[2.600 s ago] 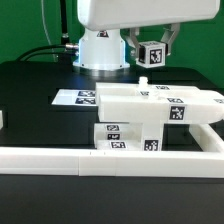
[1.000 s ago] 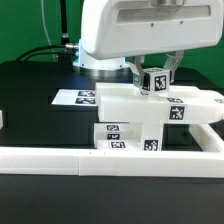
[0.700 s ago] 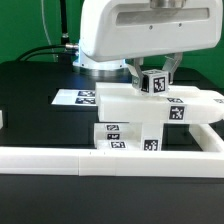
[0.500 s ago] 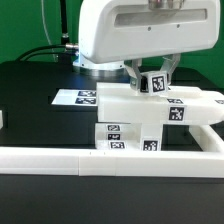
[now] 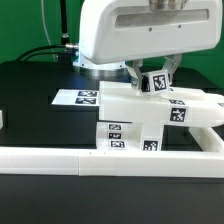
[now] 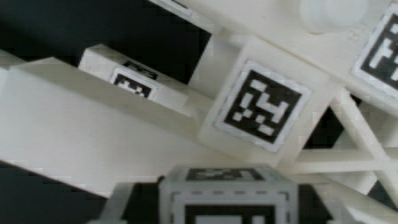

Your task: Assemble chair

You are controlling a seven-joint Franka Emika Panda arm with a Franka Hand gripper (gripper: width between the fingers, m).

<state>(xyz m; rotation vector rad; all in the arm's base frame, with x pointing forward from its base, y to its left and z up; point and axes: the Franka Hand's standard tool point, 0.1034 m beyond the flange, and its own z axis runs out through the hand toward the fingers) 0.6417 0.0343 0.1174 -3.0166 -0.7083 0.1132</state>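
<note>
My gripper is shut on a small white cube that carries black-and-white tags. It holds the cube just above, perhaps touching, the peg on the chair's flat white slab. The slab lies across tagged white blocks and ends in a tagged end face. In the wrist view the cube fills the space between the jaws of the gripper, with a tagged chair panel close beyond it. The cube's lower end is hidden.
A long low white border rail runs along the front and turns back at the exterior view's right. The marker board lies flat on the black table behind the slab. The arm's white base stands at the back.
The gripper has come down with the cube from well above the slab to the peg on it. Over the last second it sank only slightly.
</note>
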